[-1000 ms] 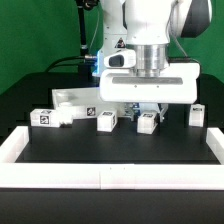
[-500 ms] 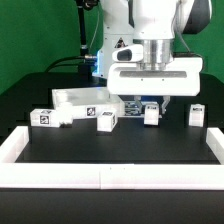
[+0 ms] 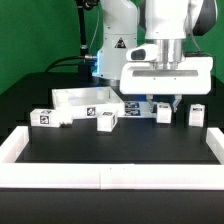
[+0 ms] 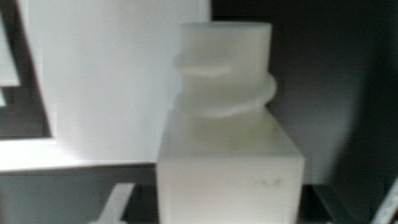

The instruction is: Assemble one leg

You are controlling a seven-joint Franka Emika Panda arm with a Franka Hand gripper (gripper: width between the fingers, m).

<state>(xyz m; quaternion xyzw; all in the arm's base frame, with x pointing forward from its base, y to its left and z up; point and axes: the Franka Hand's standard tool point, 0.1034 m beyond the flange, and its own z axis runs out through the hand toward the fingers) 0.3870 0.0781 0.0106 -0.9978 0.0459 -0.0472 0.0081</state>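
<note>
My gripper [image 3: 163, 103] is shut on a leg [image 3: 163, 113], a stubby white block with a black-and-white tag, held on the black table at the exterior view's right. In the wrist view the leg [image 4: 228, 160] takes up the middle of the frame, its round peg end [image 4: 228, 60] pointing away from the jaws, which press its two sides. Three more legs stand on the table: one at the left [image 3: 43, 118], one in the middle [image 3: 107, 121], one at the right [image 3: 196, 115]. The large flat white panel [image 3: 84, 99] lies behind, also seen past the leg [image 4: 98, 90].
A raised white rim [image 3: 110, 176] runs along the table's front and up both sides. A green backdrop stands behind the arm's base. The right-hand leg stands close beside the held one.
The gripper has moved toward the exterior view's right, carrying the leg with it along the table. The other legs and the panel have not moved.
</note>
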